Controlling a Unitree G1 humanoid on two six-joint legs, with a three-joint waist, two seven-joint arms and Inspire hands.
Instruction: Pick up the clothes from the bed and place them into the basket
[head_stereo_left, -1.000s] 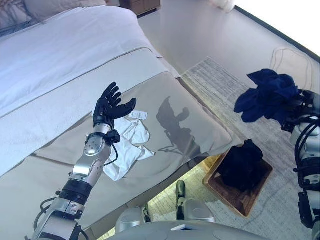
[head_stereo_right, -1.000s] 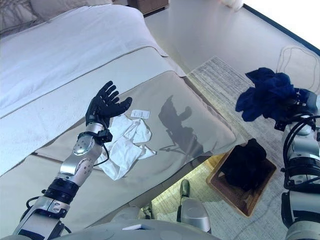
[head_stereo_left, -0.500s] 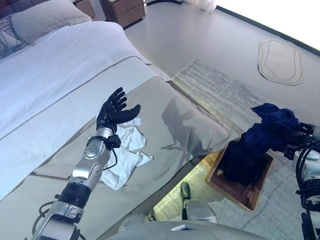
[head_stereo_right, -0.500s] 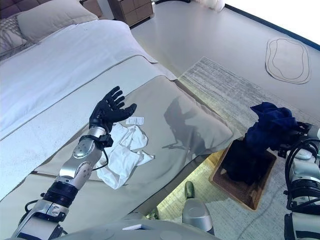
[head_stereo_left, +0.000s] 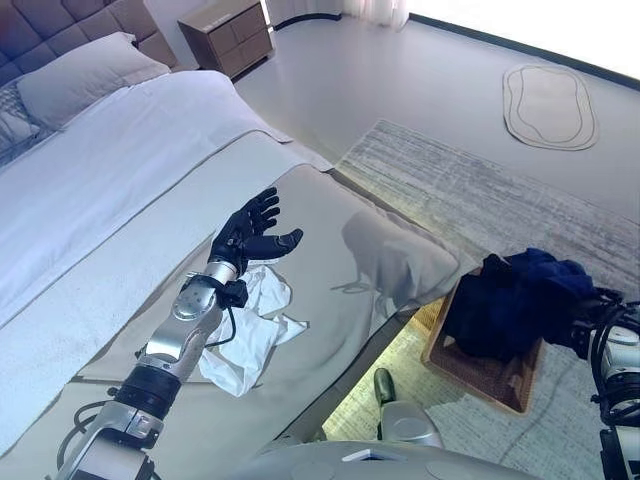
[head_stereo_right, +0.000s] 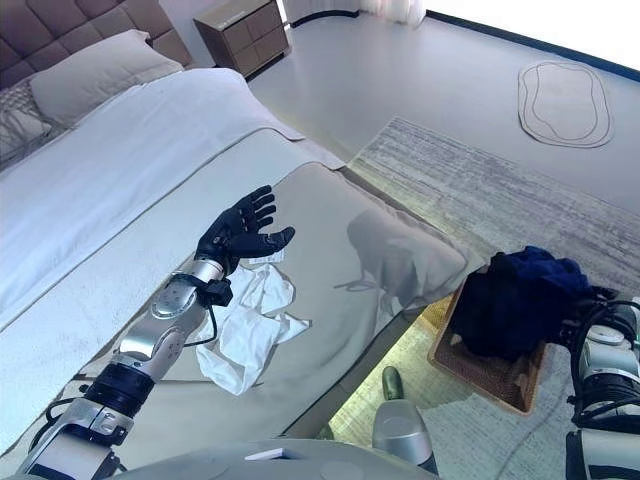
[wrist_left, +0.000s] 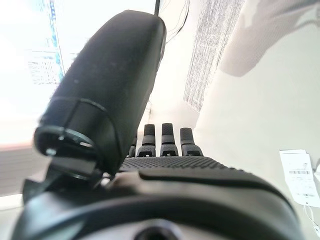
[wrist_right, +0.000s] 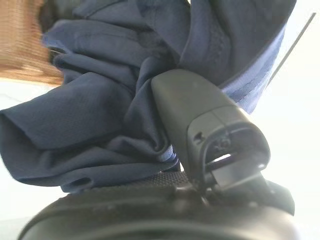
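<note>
A crumpled white garment (head_stereo_left: 250, 325) lies on the beige bed cover (head_stereo_left: 330, 230), with a white tag (wrist_left: 298, 176) beside it. My left hand (head_stereo_left: 252, 234) hovers over the bed just above that garment, open, fingers (wrist_left: 161, 138) straight and holding nothing. On the floor by the bed's foot stands a brown wicker basket (head_stereo_left: 489, 374) with dark clothes inside. My right hand (wrist_right: 210, 135) is at the basket's far side, shut on a dark blue garment (head_stereo_right: 530, 290) that hangs down onto the pile in the basket.
A grey rug (head_stereo_left: 470, 190) lies under the basket. A small oval mat (head_stereo_left: 548, 105) sits farther out on the floor. A wooden nightstand (head_stereo_left: 225, 35) and pillows (head_stereo_left: 85, 80) are at the head of the bed.
My right hand has come down with the blue garment from well above the floor to the basket. The camera has shifted; my left hand stays open above the white garment.
</note>
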